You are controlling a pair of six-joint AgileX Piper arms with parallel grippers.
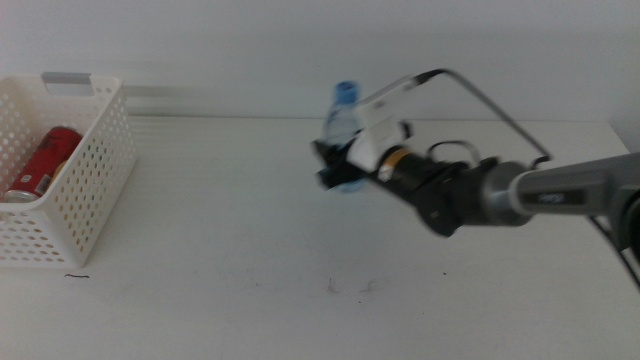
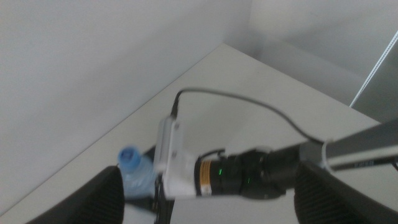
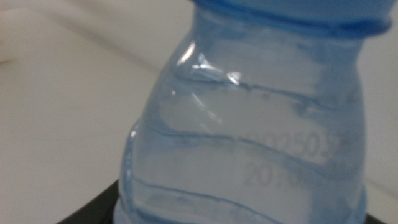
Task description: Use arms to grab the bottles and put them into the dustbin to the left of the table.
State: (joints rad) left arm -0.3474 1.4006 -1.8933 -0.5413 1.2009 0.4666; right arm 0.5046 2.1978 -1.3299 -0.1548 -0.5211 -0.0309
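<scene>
Gripping the clear water bottle (image 1: 343, 125) around its body, the right gripper (image 1: 337, 168) holds it upright above the table (image 1: 250, 250), well to the right of the dustbin (image 1: 85, 190). Its dark jaws are clamped on the bottle's lower half, leaving the blue cap clear above them, a hold that keeps the bottle steady for the carry. The bottle fills the right wrist view (image 3: 249, 137), so close that little else shows. A red soda can (image 1: 42, 165) already lies inside the dustbin, at its left side. The yellow tea bottle is not seen in any view. From the left wrist view, the left gripper (image 2: 205, 199) stands spread and empty, looking down on the right arm (image 2: 249, 174) and the bottle (image 2: 134, 168). The dustbin sits at the table's left edge, so the load must cross part of the tabletop.
</scene>
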